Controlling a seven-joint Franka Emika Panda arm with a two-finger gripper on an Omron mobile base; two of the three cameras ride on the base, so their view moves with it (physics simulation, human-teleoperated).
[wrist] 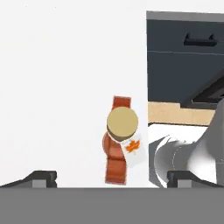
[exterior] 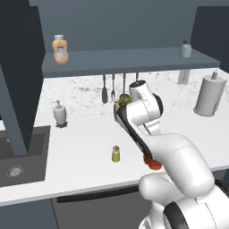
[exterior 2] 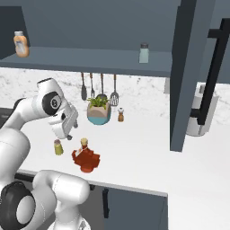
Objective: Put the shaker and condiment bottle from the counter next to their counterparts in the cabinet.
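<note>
The condiment bottle (wrist: 117,161) stands on the white counter, dark red-brown and ribbed, with a tan cap and a white tag. It also shows in the right base view (exterior 2: 85,158) and peeks out behind my arm (exterior: 154,163). My gripper (wrist: 113,178) hangs open above it, a fingertip on each side, touching nothing; from the right it sits up and to the left of the bottle (exterior 2: 68,134). The yellow-olive shaker (exterior: 116,154) (exterior 2: 58,147) stands just left of the bottle. On the cabinet shelf (exterior: 134,60) stand the counterparts: the orange bottle (exterior: 60,49) (exterior 2: 20,44) and the grey-green shaker (exterior: 186,48) (exterior 2: 143,53).
A potted plant (exterior 2: 99,110), a small brown pepper mill (exterior 2: 121,115) and hanging utensils (exterior 2: 92,87) line the back wall. A soap dispenser (exterior: 59,112) and sink (exterior: 18,156) lie to the left. A paper towel roll (exterior: 209,95) stands at the right. The counter's front edge is near the bottle.
</note>
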